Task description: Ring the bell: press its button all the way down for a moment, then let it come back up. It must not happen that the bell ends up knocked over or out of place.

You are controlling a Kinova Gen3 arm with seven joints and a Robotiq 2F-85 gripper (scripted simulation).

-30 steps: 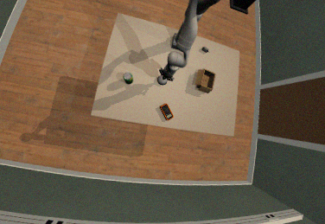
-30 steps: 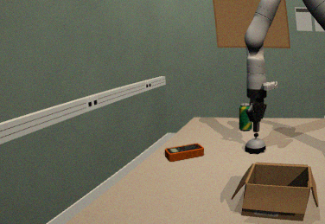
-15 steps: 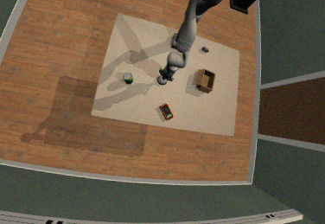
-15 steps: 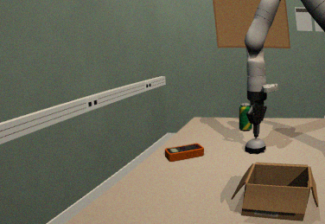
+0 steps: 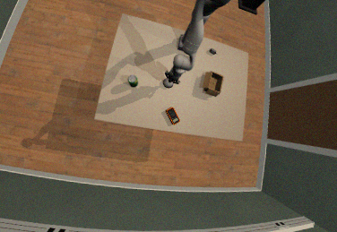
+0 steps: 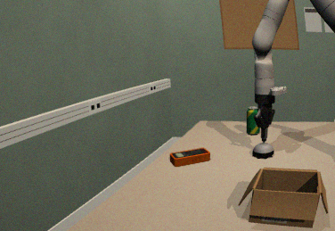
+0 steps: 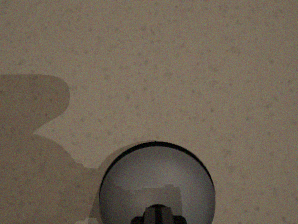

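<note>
The bell [image 6: 263, 151] is a grey dome on a dark base, standing on the beige mat. It also shows in the overhead view [image 5: 168, 83] and fills the lower middle of the wrist view [image 7: 157, 186]. My gripper [image 6: 264, 136] is shut and empty, pointing straight down, with its fingertips on the top of the bell at the button. The button itself is hidden under the fingertips [image 7: 158, 214]. In the overhead view the gripper [image 5: 172, 77] stands right over the bell.
A green can [image 6: 253, 120] stands just behind the bell, seen also from overhead [image 5: 133, 81]. An open cardboard box [image 6: 286, 195] sits in front of the bell. An orange-cased device [image 6: 190, 156] lies to the left. A small dark object [image 5: 212, 51] lies near the arm's base.
</note>
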